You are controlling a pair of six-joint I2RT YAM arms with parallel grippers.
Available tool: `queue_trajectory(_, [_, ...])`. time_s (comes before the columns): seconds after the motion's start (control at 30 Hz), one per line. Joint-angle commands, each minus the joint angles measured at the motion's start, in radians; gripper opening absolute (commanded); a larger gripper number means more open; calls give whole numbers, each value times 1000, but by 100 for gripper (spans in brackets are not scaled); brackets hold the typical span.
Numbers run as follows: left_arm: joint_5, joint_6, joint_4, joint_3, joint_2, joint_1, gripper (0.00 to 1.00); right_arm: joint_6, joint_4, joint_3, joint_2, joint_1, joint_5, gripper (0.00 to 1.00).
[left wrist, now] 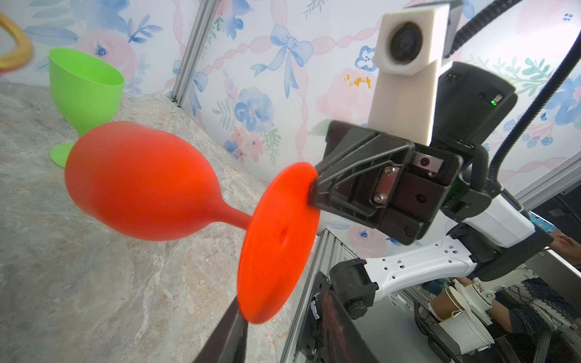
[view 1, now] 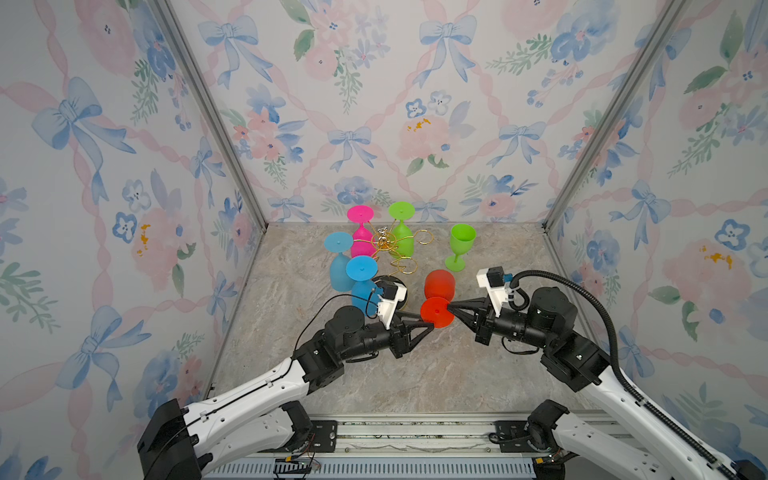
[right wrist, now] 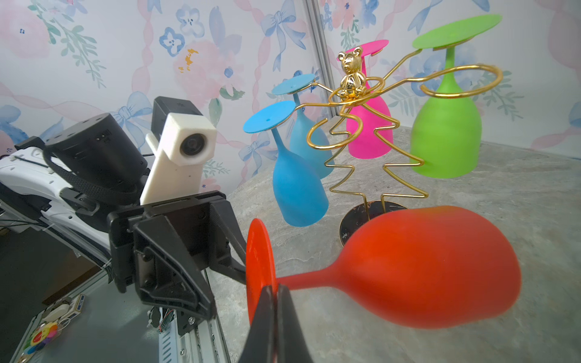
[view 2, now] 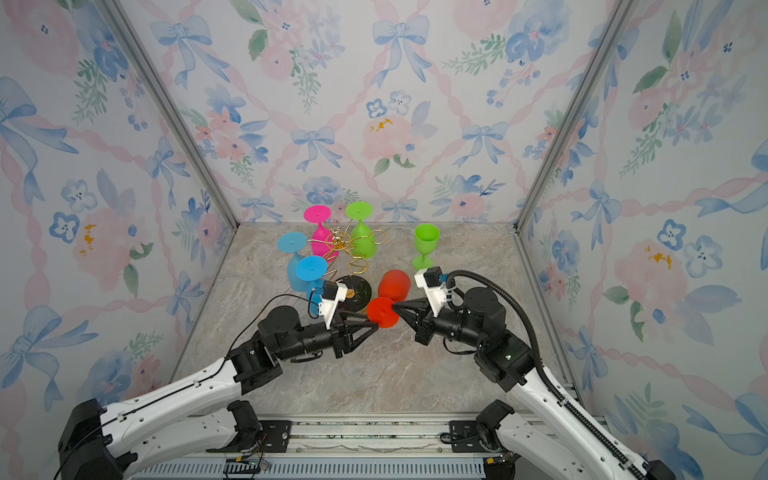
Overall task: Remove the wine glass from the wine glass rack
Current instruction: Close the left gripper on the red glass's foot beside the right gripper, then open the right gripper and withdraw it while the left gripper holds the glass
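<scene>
Right pincer (view 1: 449, 308) clamped on foot rim of red wine glass (view 1: 439, 286); left pincer (view 1: 428, 323) half-open, straddling opposite rim. Glass lies sideways over bench (view 1: 374, 374), off wine glass rack (view 1: 384, 242) just behind, four glasses (view 1: 361, 268) hanging there.

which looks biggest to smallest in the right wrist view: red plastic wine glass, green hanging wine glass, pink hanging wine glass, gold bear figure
red plastic wine glass, nearest the camera so inflated
green hanging wine glass
pink hanging wine glass, partly hidden
gold bear figure
</scene>
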Motion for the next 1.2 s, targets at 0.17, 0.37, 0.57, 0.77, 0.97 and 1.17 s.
queue_trajectory(0.17, [47, -16, 73, 39, 5, -3, 30, 21, 48, -54, -28, 13, 4, 0])
queue_trajectory(0.37, [60, -23, 81, 43, 15, -3, 22, 52, 89, -101, -61, 18, 25, 0])
queue_trajectory(0.57, [67, -25, 95, 42, 29, -3, 11, 48, 79, -109, -61, 32, 28, 0])
queue_trajectory(0.77, [76, -26, 99, 42, 39, -3, 2, 48, 37, -106, -71, 36, 29, 1])
queue_trajectory(0.97, [82, -24, 99, 39, 37, -3, 0, 42, -27, -97, -106, 37, 50, 12])
queue_trajectory(1.17, [103, 1, 98, 36, 46, -3, 0, 34, -136, -52, -149, 34, 75, 28])
